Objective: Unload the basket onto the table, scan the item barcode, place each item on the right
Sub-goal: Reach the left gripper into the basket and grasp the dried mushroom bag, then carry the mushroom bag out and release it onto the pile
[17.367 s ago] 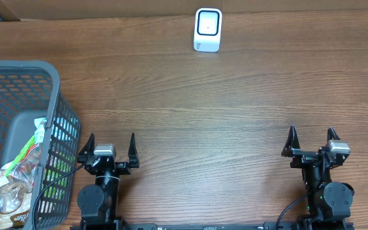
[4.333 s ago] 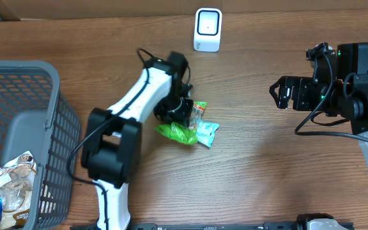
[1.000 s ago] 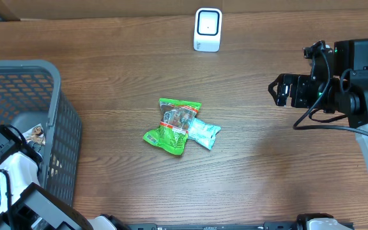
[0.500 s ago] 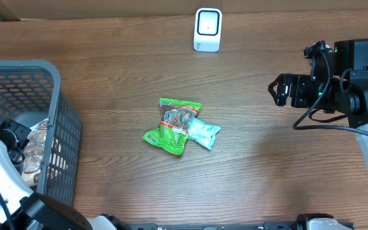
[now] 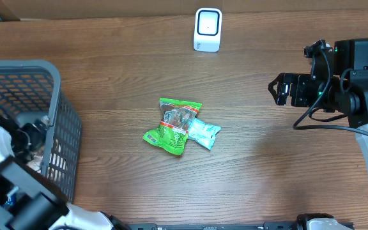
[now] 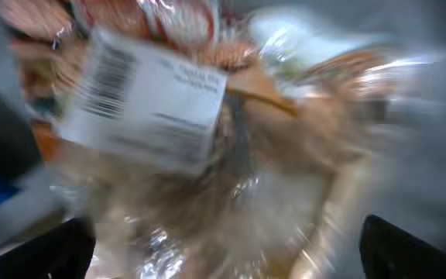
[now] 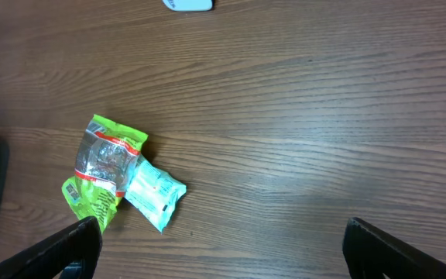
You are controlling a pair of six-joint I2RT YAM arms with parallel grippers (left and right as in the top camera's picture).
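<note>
Left wrist view: clear-wrapped snack pack [image 6: 207, 155] with white barcode label [image 6: 142, 101] fills the frame, blurred, right in front of left gripper [image 6: 227, 248], jaws spread wide.
Pack sits inside grey basket [image 5: 53, 76] at left side of table [image 5: 267, 179]; contact with fingers unclear. Green packet [image 5: 171, 124] and teal packet [image 5: 204, 133] overlap mid-table, scanner [image 5: 207, 29] stands at far edge, right gripper [image 5: 275, 89] is wide open, empty, well apart on the right.
</note>
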